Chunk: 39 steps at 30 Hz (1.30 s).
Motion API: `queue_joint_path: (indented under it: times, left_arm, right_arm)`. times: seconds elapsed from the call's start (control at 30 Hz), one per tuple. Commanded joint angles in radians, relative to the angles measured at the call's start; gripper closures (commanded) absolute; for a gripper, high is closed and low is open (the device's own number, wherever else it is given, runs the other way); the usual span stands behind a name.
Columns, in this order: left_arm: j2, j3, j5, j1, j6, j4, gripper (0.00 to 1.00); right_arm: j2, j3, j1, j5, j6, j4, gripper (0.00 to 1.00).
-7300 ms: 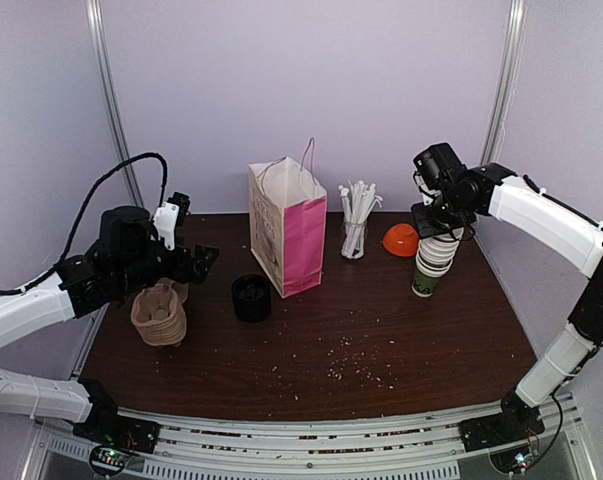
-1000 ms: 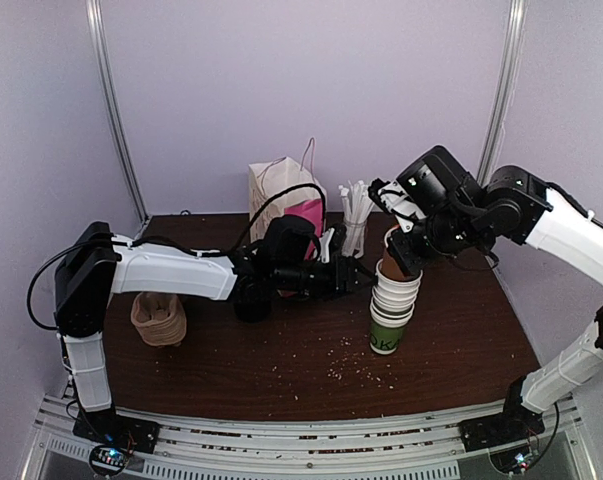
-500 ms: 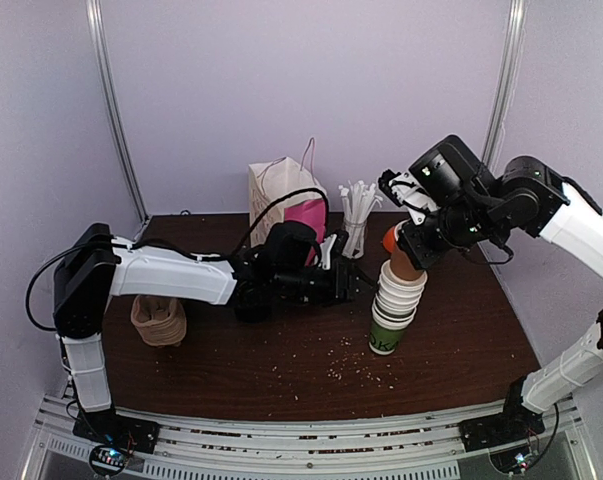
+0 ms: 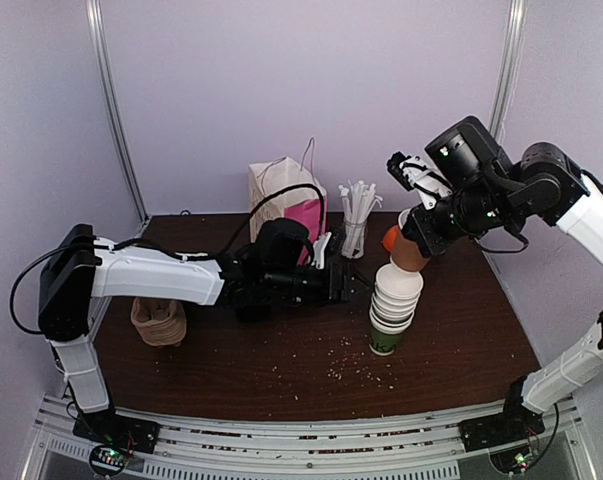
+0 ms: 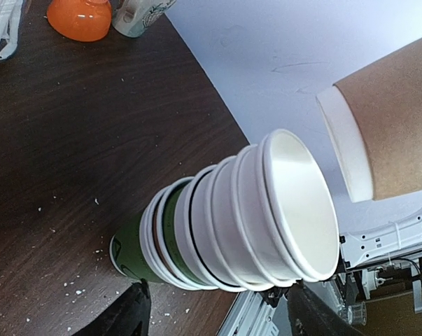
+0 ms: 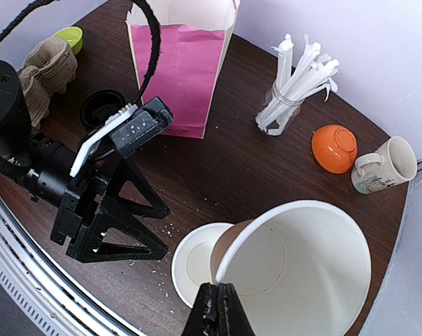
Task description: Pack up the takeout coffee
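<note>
Cup in the air! The right gripper (image 6: 215,308) is pinching the rim of the brown paper cup (image 4: 409,252), fingers together on that thin wall, and we are seeing it hang tilted just above the stack of white-and-green cups (image 4: 391,310). It is clear of the top white cup, with no lid on it. The black lid (image 6: 102,108) is lying on the bench (image 4: 451,340) beside the pink-and-white paper bag (image 4: 281,195), well apart from the cup.

The left gripper (image 4: 359,283) is reaching in with its jaws apart, aimed at the upper cups of the stack. We are judging it near but not touching.

Here is what we are worrying about. That rim pinch is narrow, so the cup could swing or slip out on the way across. The stack is leaning, and a brush from the cup or from those spread left fingers could topple it towards the bench edge. The bag is standing unsupported with a narrow mouth, so a clumsy entry could push it over. The straw jar (image 4: 356,225) is also standing between cup and bag.
</note>
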State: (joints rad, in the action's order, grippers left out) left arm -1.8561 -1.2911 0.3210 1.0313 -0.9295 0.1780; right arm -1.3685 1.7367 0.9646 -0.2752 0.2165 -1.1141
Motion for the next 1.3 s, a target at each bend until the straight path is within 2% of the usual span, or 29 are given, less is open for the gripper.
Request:
queue_joint_path:
  times: [0.0,0.2,0.27,0.3,0.43,0.67,0.83,1.1,1.27]
  left_arm:
    - [0.057,0.028,-0.019,0.003,0.025,0.006,0.28]
    - [0.153,0.065,-0.089,0.003,0.061,-0.042,0.15]
    - [0.201,0.072,-0.143,0.003,0.088,-0.082,0.04]
    - [0.231,0.087,-0.168,0.003,0.099,-0.098,0.02]
    - [0.379,0.153,-0.318,0.003,0.166,-0.187,0.02]
    - [0.753,0.367,-0.577,0.003,0.216,-0.270,0.01]
    - [0.930,0.455,-0.707,0.003,0.210,-0.354,0.02]
    - [1.053,0.541,-0.816,0.003,0.144,-0.457,0.02]
    - [1.039,0.562,-0.819,0.003,0.143,-0.457,0.02]
  right_arm:
    - [0.020,0.040,0.007,0.035,0.020,-0.023,1.00]
    - [-0.003,0.177,0.007,0.121,0.029,-0.001,1.00]
    - [-0.012,0.212,0.008,0.149,0.025,0.017,1.00]
    - [-0.017,0.225,0.010,0.165,0.019,0.027,1.00]
    - [-0.061,0.270,0.050,0.183,-0.010,0.063,1.00]
    - [-0.189,0.318,0.187,0.149,-0.060,0.117,1.00]
    - [-0.282,0.239,0.273,0.175,-0.086,0.198,1.00]
    - [-0.434,0.113,0.325,0.146,-0.077,0.284,1.00]
    - [-0.471,-0.022,0.330,0.117,-0.068,0.382,1.00]
